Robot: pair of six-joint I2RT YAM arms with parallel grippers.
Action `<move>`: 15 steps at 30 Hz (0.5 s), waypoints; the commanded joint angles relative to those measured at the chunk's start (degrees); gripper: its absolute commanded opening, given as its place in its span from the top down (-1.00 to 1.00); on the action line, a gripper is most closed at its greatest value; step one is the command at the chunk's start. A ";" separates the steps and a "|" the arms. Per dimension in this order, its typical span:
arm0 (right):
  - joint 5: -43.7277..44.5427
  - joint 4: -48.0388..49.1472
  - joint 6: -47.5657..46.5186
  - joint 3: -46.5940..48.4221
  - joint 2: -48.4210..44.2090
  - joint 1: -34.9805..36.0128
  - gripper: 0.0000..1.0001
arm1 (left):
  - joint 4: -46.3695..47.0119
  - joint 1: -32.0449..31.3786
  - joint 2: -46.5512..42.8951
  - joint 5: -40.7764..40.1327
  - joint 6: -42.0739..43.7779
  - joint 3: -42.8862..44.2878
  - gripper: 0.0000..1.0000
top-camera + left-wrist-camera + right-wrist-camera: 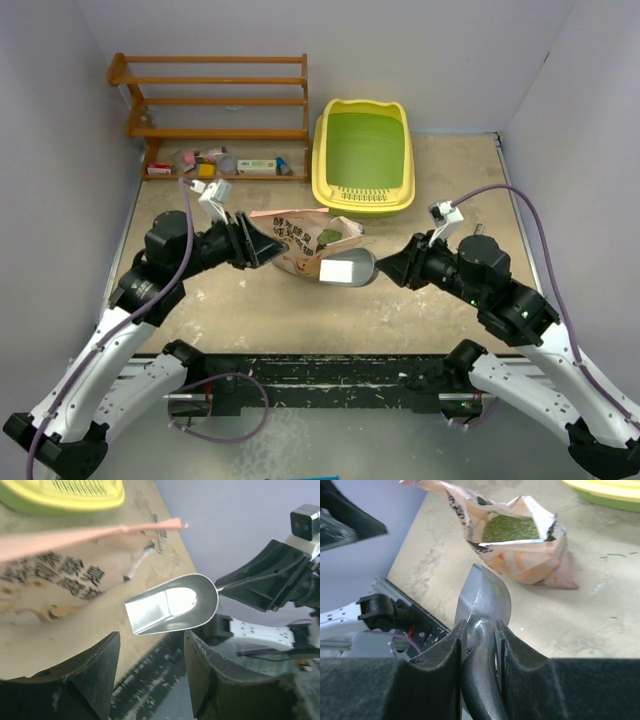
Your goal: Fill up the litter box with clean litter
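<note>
The yellow litter box (400, 160) with a green floor stands at the back centre; I see no litter in it. Its edge shows in the left wrist view (65, 497) and the right wrist view (610, 489). The pink printed bag (300, 250) stands open in mid-table with grey-green litter (330, 237) inside, also seen in the right wrist view (512, 527). My right gripper (388, 268) (479, 627) is shut on the handle of the empty metal scoop (348, 268) (172, 605) (485, 597), just right of the bag. My left gripper (262, 245) (151, 640) is open and empty beside the bag (50, 580).
A wooden shelf rack (215, 100) stands at the back left with small items (215, 163) on its lowest shelf. Grey walls close in the left, back and right. A black rail (330, 375) runs along the near edge, with loose granules on it.
</note>
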 commanded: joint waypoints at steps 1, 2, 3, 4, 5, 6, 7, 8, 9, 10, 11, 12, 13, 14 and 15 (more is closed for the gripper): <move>8.47 -3.57 -3.71 8.54 0.98 -0.03 1.00 | -10.39 0.15 2.62 -9.45 21.18 11.23 -0.17; 10.24 -4.68 -4.54 10.43 1.85 -0.08 1.00 | -11.30 0.23 3.43 -11.08 24.61 13.03 -0.20; 11.00 -5.46 -5.48 11.93 2.75 -0.10 1.00 | -11.91 0.24 4.43 -12.78 27.81 14.15 -0.21; 12.20 -6.19 -6.41 13.63 3.76 -0.09 1.00 | -12.30 0.24 5.54 -14.52 30.31 14.95 -0.22; 12.85 -6.79 -7.35 15.31 4.77 -0.10 1.00 | -12.63 0.18 6.80 -15.57 32.26 15.56 -0.22; 13.24 -7.28 -8.27 17.23 5.79 -0.08 1.00 | -12.94 0.22 8.41 -15.97 34.12 16.21 -0.23; 13.56 -7.76 -9.25 18.92 7.00 -0.08 1.00 | -13.27 0.25 10.01 -16.19 35.79 16.72 -0.24; 14.09 -8.33 -10.13 20.43 8.33 -0.03 1.00 | -14.12 0.23 11.91 -16.91 37.27 17.54 -0.24; 14.60 -9.23 -10.96 22.10 9.54 -0.05 1.00 | -15.14 0.24 13.69 -17.75 38.08 18.47 -0.24; 14.96 -9.92 -11.88 23.53 10.90 -0.10 1.00 | -15.61 0.18 15.19 -17.86 39.11 18.98 -0.24; 15.61 -10.76 -12.59 24.79 12.16 -0.10 1.00 | -15.72 0.23 16.45 -17.35 40.19 19.20 -0.25; 16.25 -11.34 -13.17 26.04 13.35 -0.10 1.00 | -15.66 0.24 17.37 -16.78 40.75 19.35 -0.25; 16.70 -11.77 -13.96 27.10 14.51 -0.10 1.00 | -15.40 0.24 18.09 -16.20 41.37 19.40 -0.25; 17.01 -12.00 -14.63 27.92 15.57 -0.07 1.00 | -14.96 0.24 18.53 -15.25 42.17 19.44 -0.25; 17.31 -12.28 -15.15 28.72 16.98 -0.10 1.00 | -14.48 0.24 18.75 -14.78 43.00 19.37 -0.25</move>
